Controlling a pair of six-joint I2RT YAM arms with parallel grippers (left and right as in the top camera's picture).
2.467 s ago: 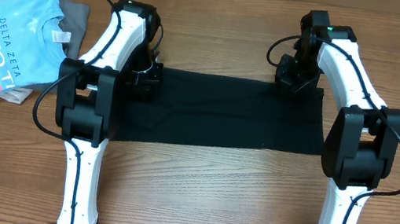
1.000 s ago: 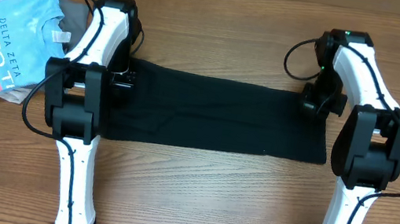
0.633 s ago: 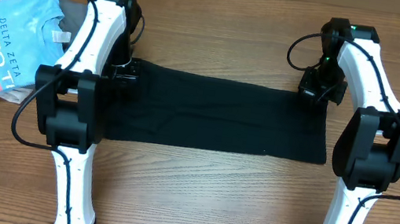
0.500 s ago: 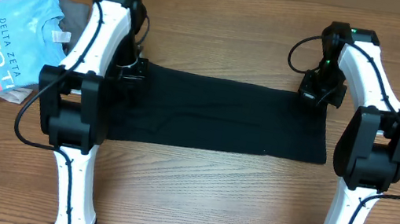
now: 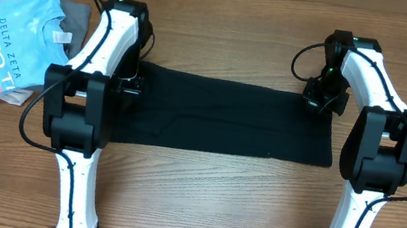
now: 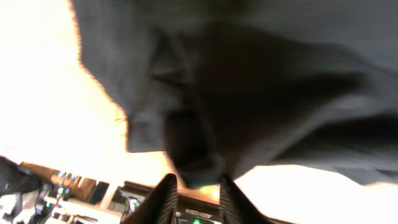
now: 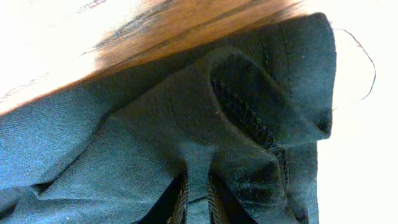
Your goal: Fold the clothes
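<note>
Overhead view: the black T-shirt [image 5: 219, 116] lies on the table [image 5: 198, 202] as a flat, wide band between the two arms, well apart from the light-blue T-shirt [image 5: 12, 41] at the far left. The left gripper [image 5: 129, 83] sits at the band's far left corner, the right gripper [image 5: 324, 98] at its far right corner. Both wrist views show the jaws narrow, with no fabric pinched between them. Treat the garment as light, limp and non-fragile; expect it to sag and wrinkle wherever unsupported. Take hold at hemmed edges or corners, both ends together. Keep the span taut so the fold line runs straight.
</note>
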